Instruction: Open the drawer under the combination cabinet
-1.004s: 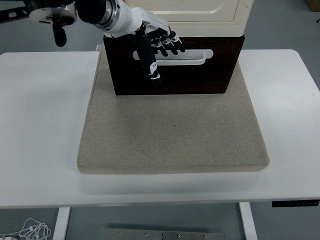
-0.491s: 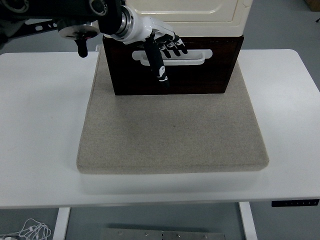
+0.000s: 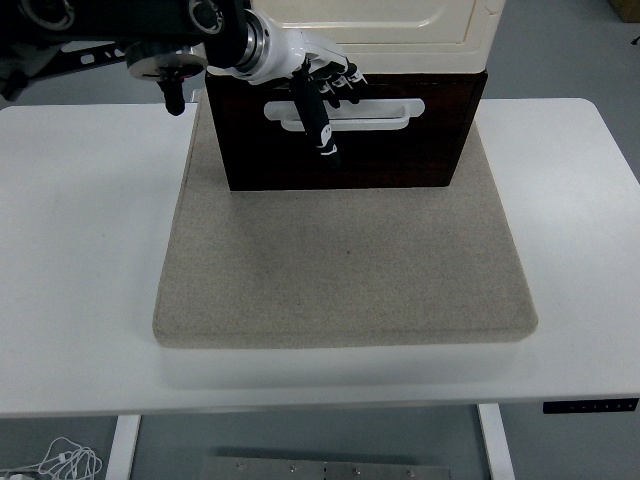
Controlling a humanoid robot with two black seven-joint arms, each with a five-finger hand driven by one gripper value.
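Observation:
The combination cabinet has a cream upper part (image 3: 400,30) and a dark brown drawer (image 3: 400,160) below it, at the back of a grey mat. A white loop handle (image 3: 385,115) runs across the drawer front. My left hand (image 3: 338,115) comes in from the upper left and is at the left half of the handle. Its fingers (image 3: 340,82) lie spread near the drawer's top edge, just above the handle. Its thumb (image 3: 320,125) hangs down across the handle. The hand is open and grips nothing. The drawer looks shut. The right arm is not in view.
The cabinet stands on a grey felt mat (image 3: 345,260) that covers the middle of the white table (image 3: 80,250). Bare table lies on both sides of the mat and along the near edge. A cable lies on the floor at the bottom left (image 3: 60,460).
My left hand has moved a little down and across, its fingers still near the drawer's top edge. The drawer has not moved.

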